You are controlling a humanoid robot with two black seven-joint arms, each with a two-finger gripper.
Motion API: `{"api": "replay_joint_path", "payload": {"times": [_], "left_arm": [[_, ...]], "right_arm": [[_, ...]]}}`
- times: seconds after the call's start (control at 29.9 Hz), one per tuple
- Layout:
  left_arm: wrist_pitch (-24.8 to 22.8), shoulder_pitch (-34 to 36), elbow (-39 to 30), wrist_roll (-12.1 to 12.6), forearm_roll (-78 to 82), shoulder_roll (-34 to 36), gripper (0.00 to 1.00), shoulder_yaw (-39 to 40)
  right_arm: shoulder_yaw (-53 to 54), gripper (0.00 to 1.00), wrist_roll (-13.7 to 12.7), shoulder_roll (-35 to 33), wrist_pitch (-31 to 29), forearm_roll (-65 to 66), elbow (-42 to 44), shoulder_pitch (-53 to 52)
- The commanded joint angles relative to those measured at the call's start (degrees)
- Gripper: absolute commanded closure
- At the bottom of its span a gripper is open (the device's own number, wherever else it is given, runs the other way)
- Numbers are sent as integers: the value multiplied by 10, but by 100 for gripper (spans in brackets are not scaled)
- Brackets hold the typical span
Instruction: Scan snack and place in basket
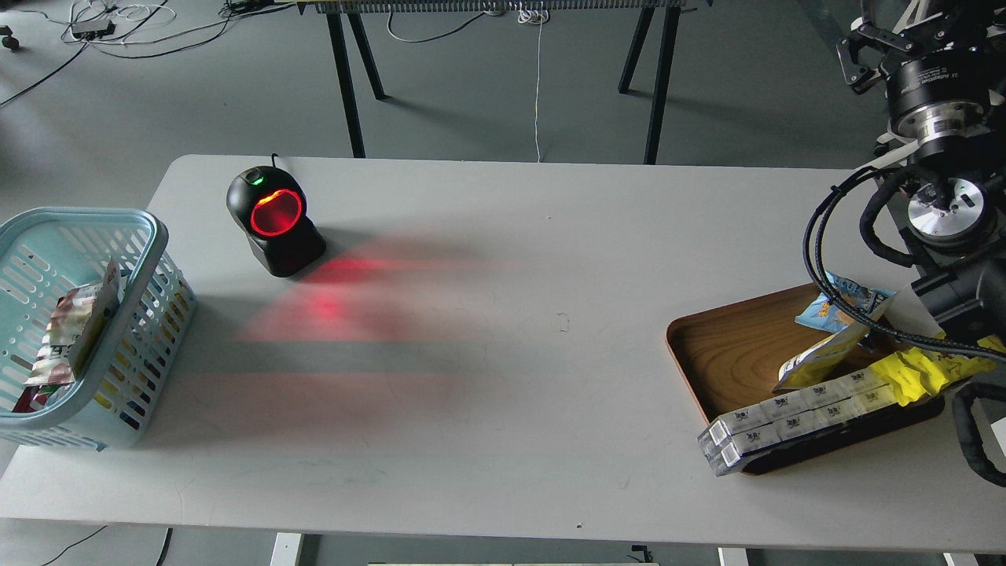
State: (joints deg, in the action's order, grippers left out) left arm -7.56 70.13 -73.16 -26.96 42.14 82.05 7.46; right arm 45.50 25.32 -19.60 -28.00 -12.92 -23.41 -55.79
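The snack [815, 360], a small yellow pouch with a white side, leans in the brown wood-grain tray [723, 354] at the right of the table. The light blue slotted basket [141, 236] stands at the table's left edge, far from the pouch. My right arm rises along the right edge above the tray. Its gripper [863, 49] is at the top right, high and behind the tray, dark and partly cut off; nothing shows in it. My left gripper is out of view.
A black barcode scanner [275, 220] with a glowing red ring stands back left, casting red light on the table. The tray also holds a blue packet [845, 303], a long yellow packet [935, 369] and white boxes [786, 420] overhanging its front. A red-and-white packet [75, 330] lies in the basket.
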Motion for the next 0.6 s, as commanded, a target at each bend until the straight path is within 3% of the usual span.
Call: {"api": "replay_joint_path", "payload": {"times": [0.0, 0.1, 0.2, 0.43, 0.57], "left_arm": [[-43, 0, 50, 32, -161, -58, 12, 43], [-90, 0, 94, 53, -271, -112, 11, 63], [-122, -1, 148, 58, -355, -180, 9, 80], [-131, -8, 301, 58, -485, -358, 4, 120], [-136, -9, 346, 56, -524, -435, 4, 127]], "right_arm": [[-4, 1, -6, -2, 0, 2, 2, -17], [-6, 1, -6, -2, 0, 3, 0, -20], [-3, 1, -6, -3, 0, 3, 0, -18], [-4, 1, -25, -16, 0, 3, 1, -19], [-4, 1, -37, -16, 0, 3, 0, -20]]}}
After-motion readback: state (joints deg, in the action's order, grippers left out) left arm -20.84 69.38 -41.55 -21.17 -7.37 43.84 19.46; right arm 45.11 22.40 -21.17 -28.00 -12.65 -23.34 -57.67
